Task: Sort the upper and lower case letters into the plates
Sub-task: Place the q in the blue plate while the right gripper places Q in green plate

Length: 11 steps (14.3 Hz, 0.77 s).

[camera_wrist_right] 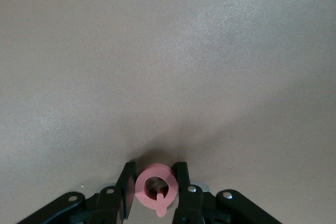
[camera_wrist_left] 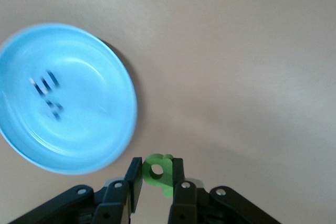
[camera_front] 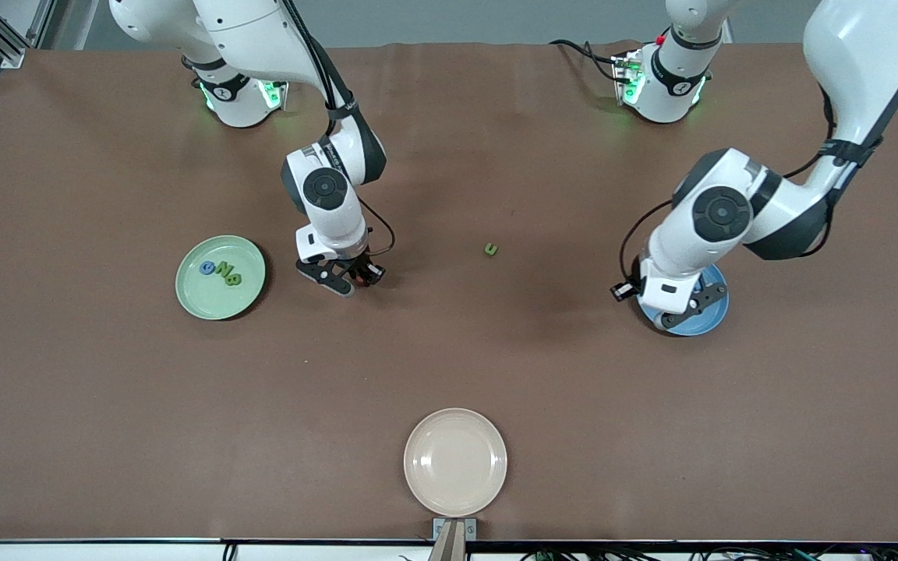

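My right gripper (camera_front: 353, 279) is down at the table, between the pale green plate (camera_front: 193, 300) and a loose green letter (camera_front: 490, 249). It is shut on a pinkish red letter Q (camera_wrist_right: 143, 188) that fills the gap at the right gripper (camera_wrist_right: 155, 178). The green plate holds a blue letter (camera_front: 208, 268) and two green letters (camera_front: 228, 275). My left gripper (camera_front: 687, 309) hangs over the edge of the blue plate (camera_front: 718, 315). In the left wrist view the left gripper (camera_wrist_left: 157, 176) is shut on a small green letter (camera_wrist_left: 167, 165) just off the blue plate's rim (camera_wrist_left: 123, 129). Blurred dark letters (camera_wrist_left: 48, 85) lie in that plate.
A cream-white plate (camera_front: 455, 461) sits at the table edge nearest the front camera, midway between the arms' ends. Brown table surface stretches between the plates.
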{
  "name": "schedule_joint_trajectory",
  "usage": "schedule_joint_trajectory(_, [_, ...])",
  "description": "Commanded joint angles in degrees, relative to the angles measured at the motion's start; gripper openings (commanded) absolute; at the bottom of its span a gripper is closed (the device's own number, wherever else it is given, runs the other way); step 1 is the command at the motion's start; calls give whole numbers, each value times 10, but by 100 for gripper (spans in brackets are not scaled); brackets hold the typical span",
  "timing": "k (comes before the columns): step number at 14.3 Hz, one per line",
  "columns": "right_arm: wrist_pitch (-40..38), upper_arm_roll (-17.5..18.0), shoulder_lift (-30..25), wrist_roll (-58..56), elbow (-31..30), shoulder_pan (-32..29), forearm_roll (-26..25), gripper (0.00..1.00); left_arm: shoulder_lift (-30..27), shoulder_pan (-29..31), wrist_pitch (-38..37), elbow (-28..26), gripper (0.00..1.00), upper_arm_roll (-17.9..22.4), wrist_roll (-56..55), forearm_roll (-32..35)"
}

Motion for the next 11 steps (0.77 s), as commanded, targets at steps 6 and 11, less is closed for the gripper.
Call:
schedule_joint_trajectory(6, [-103,-7,-68,-149,-7,-92,7,0,2,139,74,-120,1,-22,167,131])
schedule_joint_trajectory(11, [-154,-9,-120,-357,-23,-209,1,0,57,145,76,-128,1,-13,163,205])
